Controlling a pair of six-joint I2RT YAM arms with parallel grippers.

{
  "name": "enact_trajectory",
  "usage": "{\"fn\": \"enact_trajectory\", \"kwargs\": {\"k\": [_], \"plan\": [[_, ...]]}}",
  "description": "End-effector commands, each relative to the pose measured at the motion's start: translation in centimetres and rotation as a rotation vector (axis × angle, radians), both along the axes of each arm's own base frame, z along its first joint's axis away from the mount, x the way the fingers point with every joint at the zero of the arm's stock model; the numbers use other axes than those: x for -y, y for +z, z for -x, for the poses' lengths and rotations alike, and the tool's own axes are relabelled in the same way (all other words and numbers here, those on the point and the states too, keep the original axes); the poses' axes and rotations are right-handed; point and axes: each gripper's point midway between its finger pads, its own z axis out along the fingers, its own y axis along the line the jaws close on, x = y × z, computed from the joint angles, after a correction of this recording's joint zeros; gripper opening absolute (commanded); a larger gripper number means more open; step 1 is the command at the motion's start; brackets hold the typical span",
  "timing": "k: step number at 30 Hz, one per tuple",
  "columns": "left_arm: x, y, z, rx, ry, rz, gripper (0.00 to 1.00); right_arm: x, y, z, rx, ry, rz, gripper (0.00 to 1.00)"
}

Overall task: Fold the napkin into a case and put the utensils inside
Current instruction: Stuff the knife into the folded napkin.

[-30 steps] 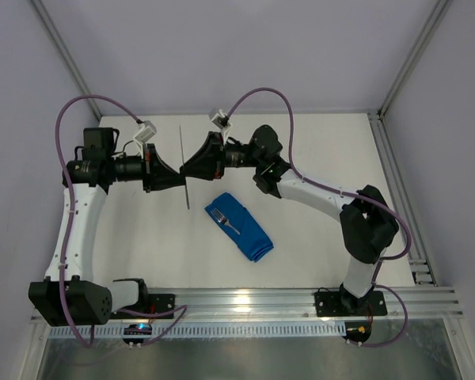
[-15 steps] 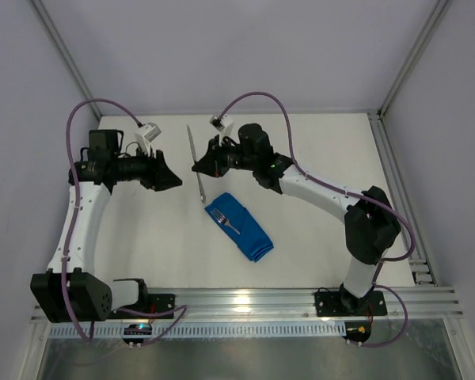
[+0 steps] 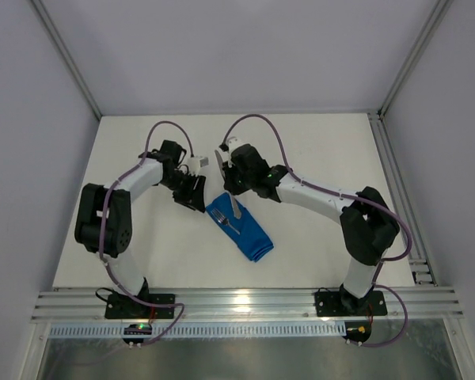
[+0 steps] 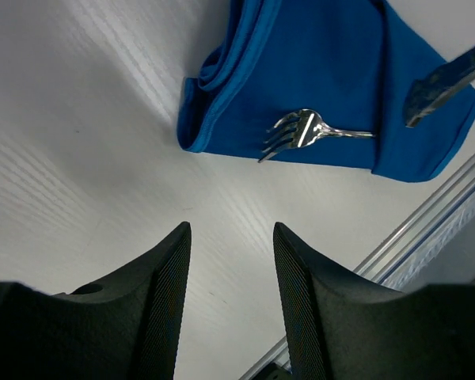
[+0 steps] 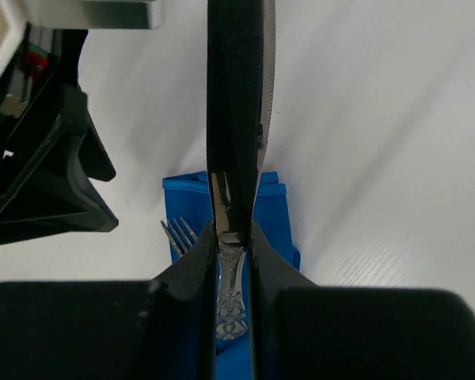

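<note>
Case (image 3: 253, 237): narrow bright blue cloth rect., plain, layered; rolled edges are seen at its far-left end in left wrist view. It is laid diagonally approx. mid-table (image 3: 340, 142), running from far-left to near-right, well apart from all table edges. Fork (image 4: 301, 131): small, silver, laid on top of case, tines twd the far-left end; handle is lost from view at a fold.

Knife (image 5: 236, 119): slim, silver, clamped betw. the fingers of right gripper (image 5: 232, 237). Handle is pointed out past the fingertips, over the case, just beside fork. Whether the handle touches cloth cannot be told. Right gripper is positioned above the far end of case.

Left gripper (image 4: 229, 237): jaws apart, gripping nothing; set low over bare table just beside far-left end of case, not touching it. Both grippers are crowded tog. at that end; left gripper's black body is seen at left in right wrist view.

Other: purple cables (image 3: 257, 117) are looped over far half of table; alu. rail (image 3: 245, 299) is fixed along near edge.
</note>
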Motion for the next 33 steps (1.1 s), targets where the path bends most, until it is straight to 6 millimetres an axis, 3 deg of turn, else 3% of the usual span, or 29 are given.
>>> {"fn": "enact_trajectory", "kwargs": {"k": [1,8,15,21,25,29,33], "plan": [[-0.1,-0.9,-1.7,0.03,0.03,-0.03,0.48,0.1,1.1,-0.3,0.087,-0.028,0.038,0.04],[0.3,-3.0,-3.9,0.039,0.059,-0.052,0.47,-1.0,0.7,-0.3,0.118,0.004,-0.023,0.04],[1.2,-4.9,-4.8,0.013,0.054,-0.063,0.48,-1.1,0.4,-0.6,0.142,0.022,-0.01,0.04],[2.2,-5.3,-4.5,-0.037,0.037,-0.016,0.44,-1.4,0.2,-1.0,0.152,0.033,0.009,0.04],[2.3,-6.0,-3.4,-0.088,0.022,-0.014,0.43,-0.9,-1.6,-1.1,0.139,0.032,0.056,0.04],[2.5,-6.4,-3.1,-0.109,0.016,-0.008,0.27,-0.7,-2.6,-1.0,0.123,0.033,0.077,0.04],[2.8,-6.7,-3.0,-0.132,0.019,0.004,0.21,-0.8,-3.3,-0.9,0.115,0.042,0.091,0.04]]}}
